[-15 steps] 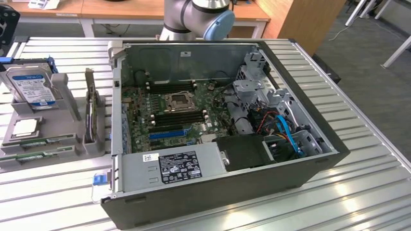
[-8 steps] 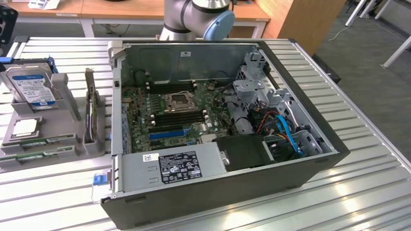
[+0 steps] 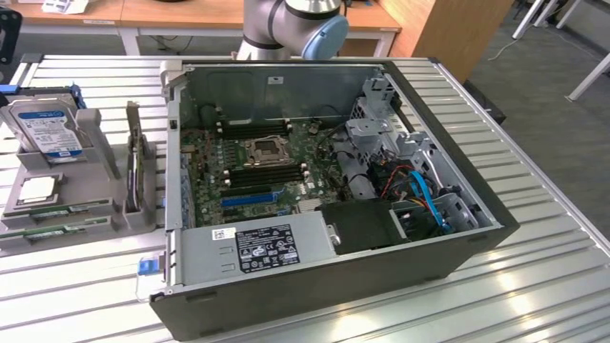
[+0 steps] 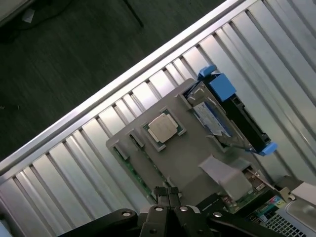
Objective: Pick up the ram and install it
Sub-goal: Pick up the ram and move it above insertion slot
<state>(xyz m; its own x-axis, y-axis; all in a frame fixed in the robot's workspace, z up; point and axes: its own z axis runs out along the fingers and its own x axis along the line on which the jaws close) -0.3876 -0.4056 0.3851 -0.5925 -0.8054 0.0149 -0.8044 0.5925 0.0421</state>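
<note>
I saw my gripper (image 4: pixel 168 196) pressed together and empty above the gray tray (image 4: pixel 190 158). The ram (image 4: pixel 134 172) lay just beside it, its length following the tray edge.

table (image 3: pixel 533 286): ribbed shiny metal | tray (image 4: pixel 190 165): matt grey, probably plastic | cpu (image 4: pixel 161 127): bright metal

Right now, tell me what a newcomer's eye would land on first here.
The open computer case sits in the exterior view's middle, its motherboard bared. At the exterior view's left, a grey tray bears a hard drive, a processor and green ram sticks. The shut gripper hangs above that tray.
</note>
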